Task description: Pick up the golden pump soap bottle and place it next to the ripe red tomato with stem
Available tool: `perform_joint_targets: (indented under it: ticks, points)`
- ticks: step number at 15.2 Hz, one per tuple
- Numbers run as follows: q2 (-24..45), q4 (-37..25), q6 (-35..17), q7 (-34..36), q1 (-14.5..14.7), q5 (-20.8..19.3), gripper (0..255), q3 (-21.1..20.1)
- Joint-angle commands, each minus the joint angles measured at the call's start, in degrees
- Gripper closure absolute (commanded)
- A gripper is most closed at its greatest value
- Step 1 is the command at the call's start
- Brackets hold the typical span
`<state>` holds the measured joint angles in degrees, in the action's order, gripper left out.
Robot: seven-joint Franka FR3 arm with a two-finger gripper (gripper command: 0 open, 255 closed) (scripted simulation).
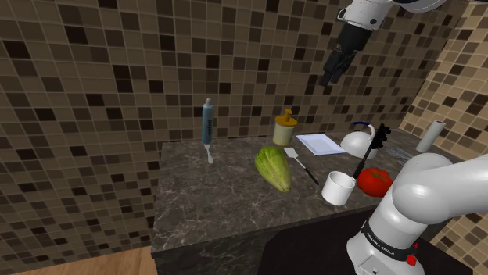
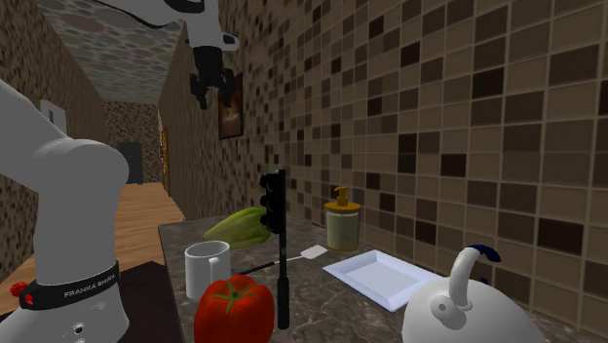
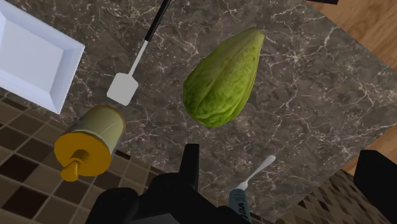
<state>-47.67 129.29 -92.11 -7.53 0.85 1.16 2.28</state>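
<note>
The golden pump soap bottle (image 1: pixel 285 129) (image 2: pixel 342 219) (image 3: pixel 89 143) stands upright at the back of the dark marble counter (image 1: pixel 211 199), against the tiled wall. The red tomato (image 1: pixel 374 181) (image 2: pixel 234 310) sits near the counter's front edge at the shoulder view's right, beside a white mug (image 1: pixel 339 187). My gripper (image 1: pixel 332 72) (image 2: pixel 206 90) (image 3: pixel 283 178) hangs high above the counter, open, with nothing between its fingers. In the wrist view the bottle lies well off to one side of the fingers (image 3: pixel 191 162).
A green leafy vegetable (image 1: pixel 273 167) (image 3: pixel 226 76) lies mid-counter next to a white spatula (image 1: pixel 301 160). A white tray (image 1: pixel 321 144), a white kettle (image 1: pixel 360 141) and a black toy traffic light stand between bottle and tomato. A tall blue-grey bottle (image 1: pixel 207 125) stands further left.
</note>
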Motion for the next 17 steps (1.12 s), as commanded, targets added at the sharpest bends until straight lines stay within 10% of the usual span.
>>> perform_joint_targets:
  ticks: [1,17]
  points:
    - [0.0,0.0,0.0,0.0,0.0,0.0,0,0.0]
    - [24.2,-3.0,-19.1,-18.4,-0.4,-3.5,0,14.5]
